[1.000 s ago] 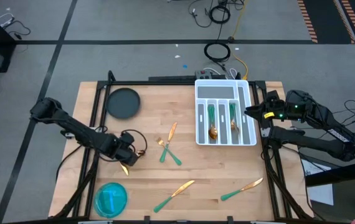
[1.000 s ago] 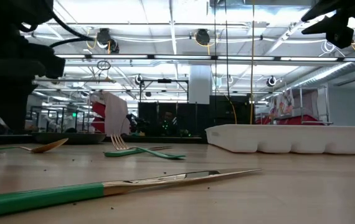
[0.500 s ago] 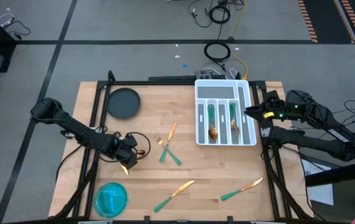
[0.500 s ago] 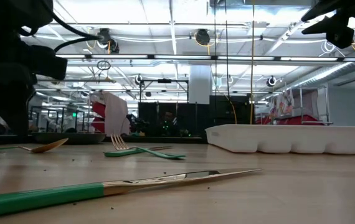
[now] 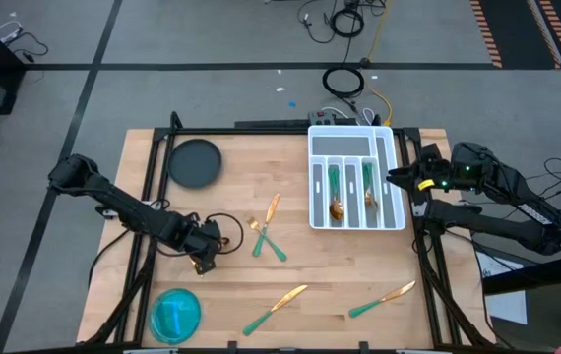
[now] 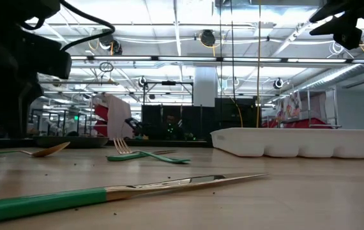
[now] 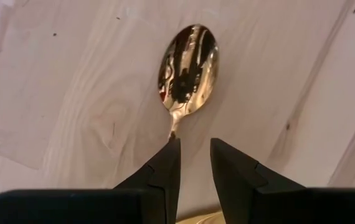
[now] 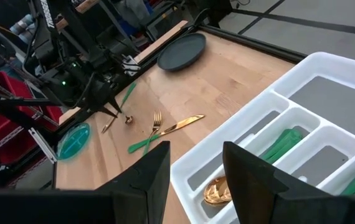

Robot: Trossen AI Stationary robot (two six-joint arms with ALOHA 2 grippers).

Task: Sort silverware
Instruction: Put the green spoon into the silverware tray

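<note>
My left gripper (image 5: 205, 262) (image 7: 195, 142) stands fingers-down over a gold-headed spoon (image 7: 187, 65) at the table's left, its fingers a narrow gap apart. The spoon lies on the wood (image 6: 45, 151); its green handle is hidden behind one finger. Loose on the table are a fork crossed over another green-handled piece (image 5: 264, 239), a knife (image 5: 273, 206), and two knives near the front (image 5: 279, 301) (image 5: 384, 299). The white tray (image 5: 392, 147) holds a spoon (image 5: 338, 207) and other green-handled pieces. My right gripper (image 5: 396, 178) (image 8: 194, 163) waits open, raised beside the tray. My left gripper comes at the spoon from above, pointing down. The spoon's thin neck (image 7: 173, 129) runs up to the tip of one finger (image 7: 170, 155) and vanishes behind it. Bare wood shows in the gap between the fingers. I cannot tell whether a finger touches the spoon.
A dark round plate (image 5: 195, 162) sits at the far left corner and a blue bowl (image 5: 175, 315) at the near left corner. A black cable loop (image 5: 218, 223) hangs beside the left gripper. Bare wood shows between the pieces at the table's middle and toward its near edge.
My left gripper has edged a little toward the table's near edge and right, over the spoon. The spoon has stayed where it lay on the table.
</note>
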